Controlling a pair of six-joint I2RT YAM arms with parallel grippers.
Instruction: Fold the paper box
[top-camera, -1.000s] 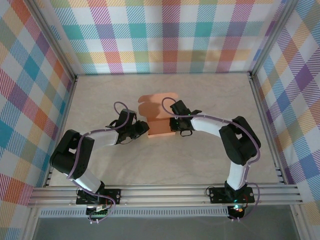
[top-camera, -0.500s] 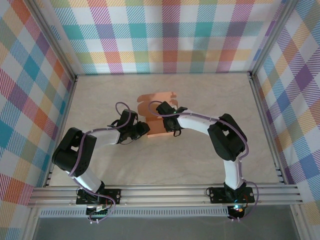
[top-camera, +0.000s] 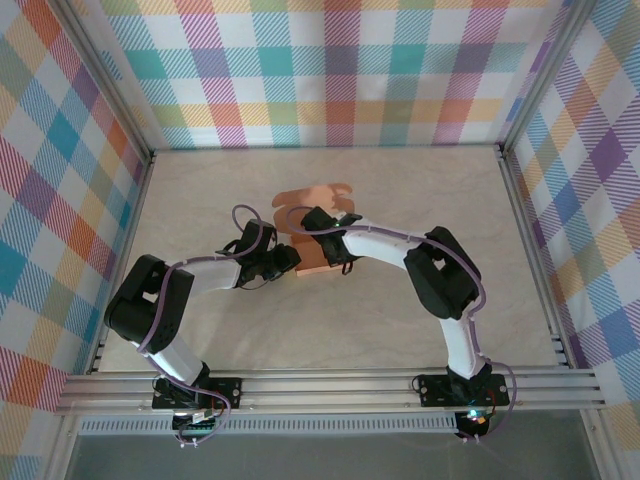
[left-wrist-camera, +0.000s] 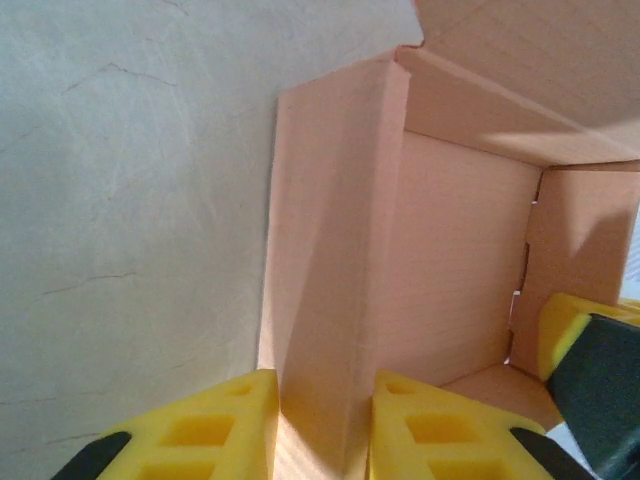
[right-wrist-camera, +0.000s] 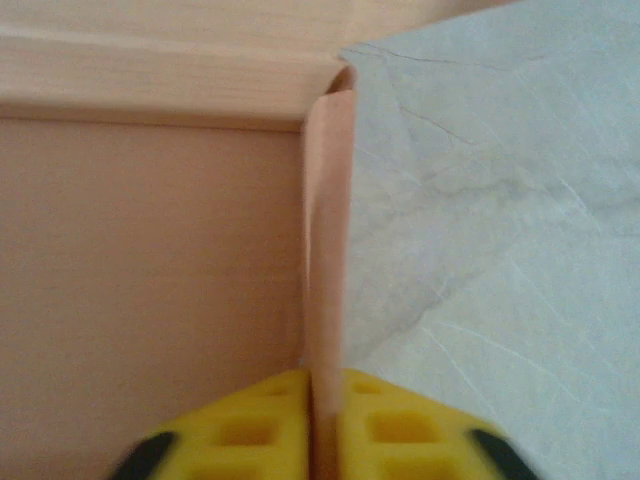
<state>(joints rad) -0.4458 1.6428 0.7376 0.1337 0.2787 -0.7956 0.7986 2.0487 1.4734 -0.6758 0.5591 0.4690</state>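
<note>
Scene: table (top-camera: 200, 330) w/ plaid walls (top-camera: 60, 200), two arms meeting mid-table.
Left gripper (left-wrist-camera: 320, 420): yellow pads pinched shut on the box's left side wall, which stands upright.
Paper box (top-camera: 312, 262): salmon card, part-formed, mid-table btwn both grippers; side walls up, lid flap w/ scalloped tabs lying flat behind, toward back wall.
Right gripper (right-wrist-camera: 325, 420): pads nipped tight on the thin right wall, card edge-on btwn them.
Step in hand: prob. creasing and squaring both side walls at once, approx. halfway thru.
Next move: likely needs one wall let go w/o springing back, then end flaps and lid tucked; thin card may buckle if squeezed hard.
</note>
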